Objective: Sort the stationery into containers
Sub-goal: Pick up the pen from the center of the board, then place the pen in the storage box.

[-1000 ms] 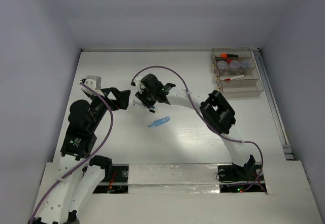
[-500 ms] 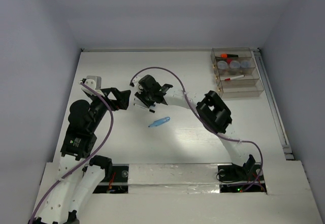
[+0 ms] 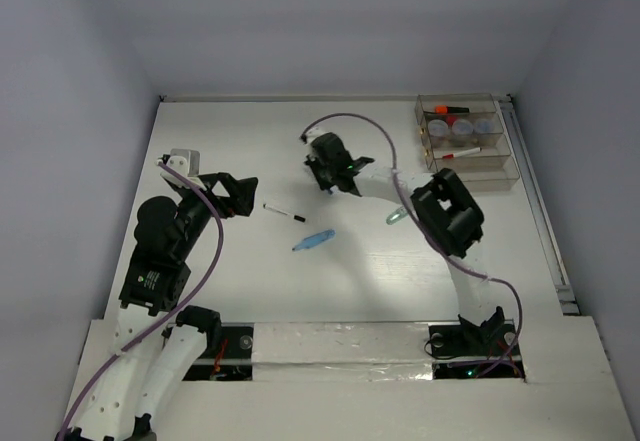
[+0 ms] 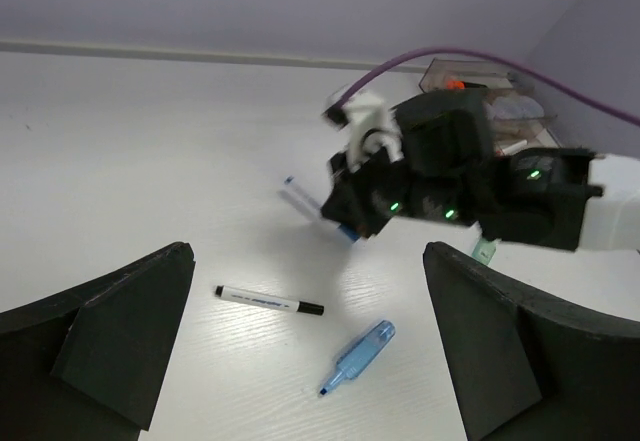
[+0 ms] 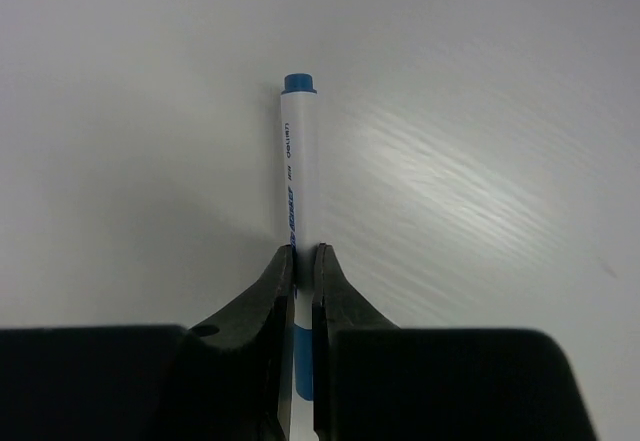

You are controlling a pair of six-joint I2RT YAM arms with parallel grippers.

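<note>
So the right end effector (image 5: 303, 256) is pinched tight on the blue-capped pen (image 5: 297, 161), well off to the left of the stepped organiser (image 3: 500, 173) and slightly nearer the arm bases than it is. The grip is what bugs me. It's near the middle, a little toward the cap, so the pen sticks out on both sides of the fingertips, and on a smooth round pen that's still a lever on a skinny pinch. My guess is that a quick swing toward the organiser could make it pivot or slide out. I can't really tell if it's clear of the worktop (image 3: 220, 131) yet, so a sideways move before lifting might drag the free tip. The drop is tricky too, because those compartments are narrow. The orange highlighter (image 3: 445, 110), the grey pots (image 3: 463, 128) and the red-capped pen (image 3: 462, 152) are already in there. A pen that comes in crooked could catch a rim, bridge two tiers or bounce out. The pale green highlighter (image 3: 397, 217) also lies left of the organiser, right under the arm, so a low pass might knock it. The left end effector (image 3: 243, 197) sits wide apart with nothing in it, furthest left of the organiser. The black-capped pen (image 3: 284, 211) and the light blue highlighter (image 3: 314, 241) lie between it and the organiser.
</note>
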